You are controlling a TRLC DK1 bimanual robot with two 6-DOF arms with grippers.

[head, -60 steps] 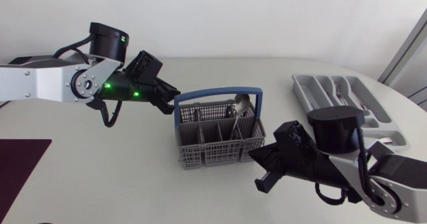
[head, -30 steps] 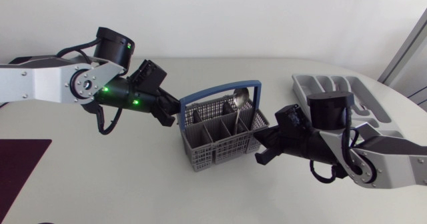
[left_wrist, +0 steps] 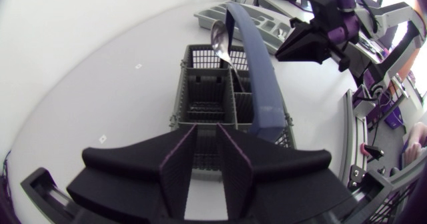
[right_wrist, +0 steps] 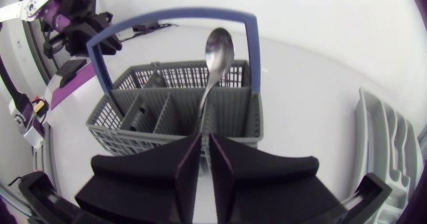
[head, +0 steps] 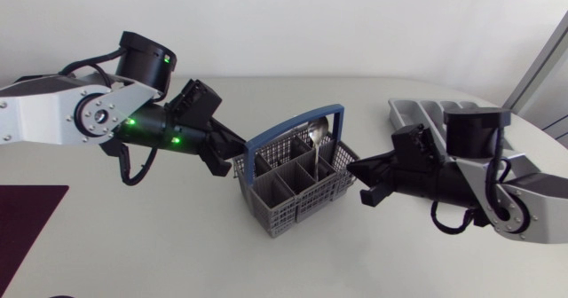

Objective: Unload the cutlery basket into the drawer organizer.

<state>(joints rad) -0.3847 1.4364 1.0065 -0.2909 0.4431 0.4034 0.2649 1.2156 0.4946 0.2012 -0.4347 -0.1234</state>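
The grey mesh cutlery basket [head: 297, 192] with a blue handle [head: 293, 129] stands mid-table, turned at an angle. One spoon [head: 319, 134] stands in a front compartment, bowl up. My left gripper [head: 236, 156] is at the basket's left end wall, beside the handle's foot. Its fingers stand a narrow gap apart in the left wrist view, with the basket [left_wrist: 207, 97] just ahead. My right gripper [head: 355, 168] is at the basket's right corner. It is open by a slit and holds nothing, and the spoon [right_wrist: 218, 51] rises straight ahead of it. The grey drawer organizer [head: 417, 113] lies far right, partly hidden by my right arm.
A dark maroon mat [head: 27, 218] lies at the table's front left corner. The table's right edge runs close behind the organizer [right_wrist: 383, 144]. Bare tabletop lies in front of the basket and behind it.
The basket slid a little right and turned, with my left gripper following it. My right gripper swung from the basket's front up to its right corner, and its fingers parted slightly.
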